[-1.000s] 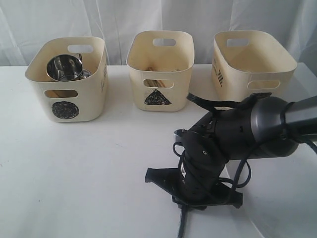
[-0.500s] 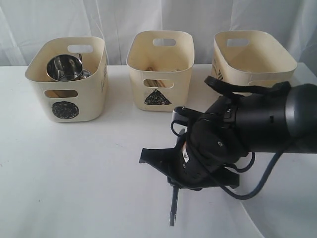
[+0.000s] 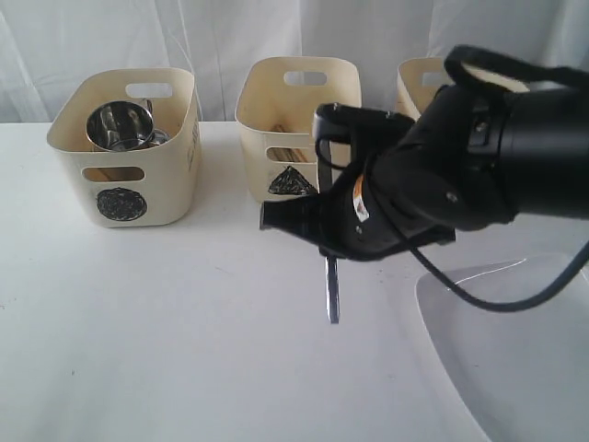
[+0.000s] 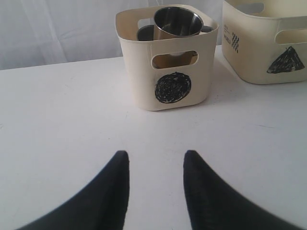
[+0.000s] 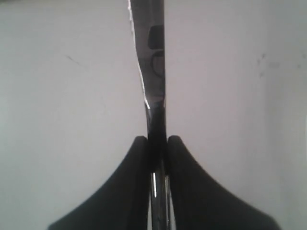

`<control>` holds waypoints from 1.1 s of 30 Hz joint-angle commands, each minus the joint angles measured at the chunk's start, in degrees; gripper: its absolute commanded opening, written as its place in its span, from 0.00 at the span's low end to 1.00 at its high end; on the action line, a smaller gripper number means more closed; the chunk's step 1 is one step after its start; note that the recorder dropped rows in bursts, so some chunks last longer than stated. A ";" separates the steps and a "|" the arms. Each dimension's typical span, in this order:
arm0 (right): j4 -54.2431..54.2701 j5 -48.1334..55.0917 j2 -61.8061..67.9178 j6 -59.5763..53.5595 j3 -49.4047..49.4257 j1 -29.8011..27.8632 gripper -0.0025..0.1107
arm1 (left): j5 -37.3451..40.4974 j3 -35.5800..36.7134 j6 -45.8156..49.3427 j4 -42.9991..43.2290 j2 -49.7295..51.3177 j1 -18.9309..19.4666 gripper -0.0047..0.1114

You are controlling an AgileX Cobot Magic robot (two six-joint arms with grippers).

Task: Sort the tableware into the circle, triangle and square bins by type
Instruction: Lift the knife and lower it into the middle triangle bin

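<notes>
Three tubs (image 3: 296, 120) line a white table (image 3: 166, 322) before pale curtain (image 3: 221, 37) (right claw (image 5: 157, 140) pinches the knife (image 5: 149, 57), left claw (image 4: 156, 153) gapes empty).

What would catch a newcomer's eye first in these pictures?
The bulky black right arm fills the middle-right, its jaws shut on a serrated steel knife hanging over the white table. Behind left, a shiny steel mug sits in the cream circle-marked tub.

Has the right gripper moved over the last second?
Yes. The right gripper, shut on the knife, has moved up the exterior view toward the triangle bin.
</notes>
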 commanded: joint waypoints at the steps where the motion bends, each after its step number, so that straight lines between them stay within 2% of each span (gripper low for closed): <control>1: -3.96 0.31 -0.58 -4.32 -5.50 -1.64 0.02 | -0.34 0.19 -0.07 -0.15 -0.29 0.07 0.41; 21: -8.89 -13.61 12.83 -12.20 -22.35 -14.13 0.02 | -0.34 0.19 -0.07 -0.15 -0.29 0.07 0.41; 33: -8.94 -18.60 24.72 -15.43 -37.63 -16.68 0.02 | -0.34 0.19 -0.07 -0.15 -0.29 0.07 0.41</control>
